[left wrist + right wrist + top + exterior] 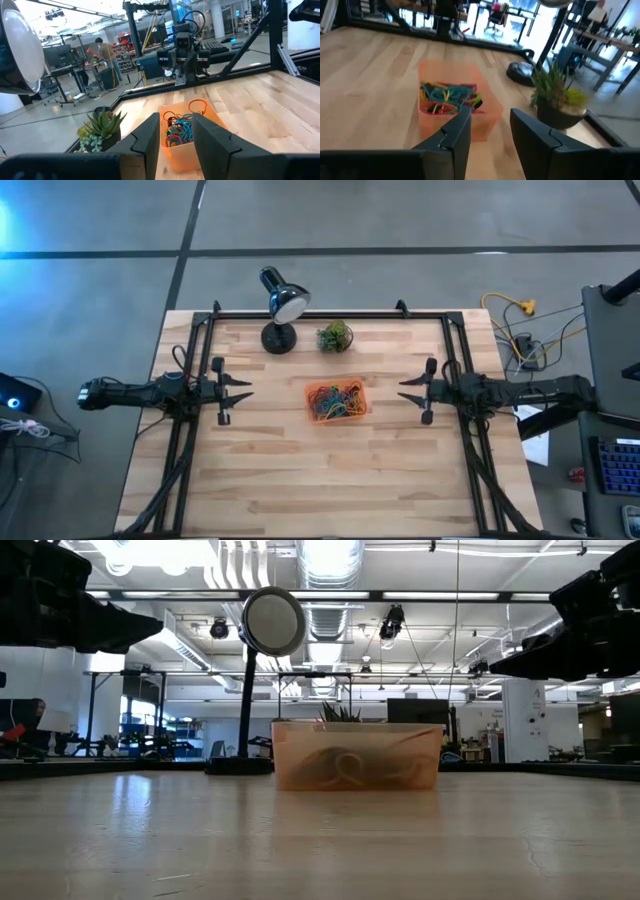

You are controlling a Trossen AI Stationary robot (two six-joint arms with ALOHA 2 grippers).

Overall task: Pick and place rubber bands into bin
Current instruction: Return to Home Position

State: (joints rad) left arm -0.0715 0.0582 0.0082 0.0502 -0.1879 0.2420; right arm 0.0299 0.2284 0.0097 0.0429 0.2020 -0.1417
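Note:
The orange bin (336, 401) sits at the middle of the wooden table with a heap of coloured rubber bands (335, 400) inside it; the bands also show in the bin (186, 131) and the bin (451, 97). My left gripper (245, 390) hovers open at the table's left side, pointing level toward the bin, with nothing between its fingers. My right gripper (405, 391) hovers open at the right side, facing the bin, also holding nothing.
A black desk lamp (281, 311) and a small potted plant (335, 336) stand just behind the bin near the far edge. A black frame (330, 314) runs along the table's far and side edges. Bare wood lies between each gripper and the bin.

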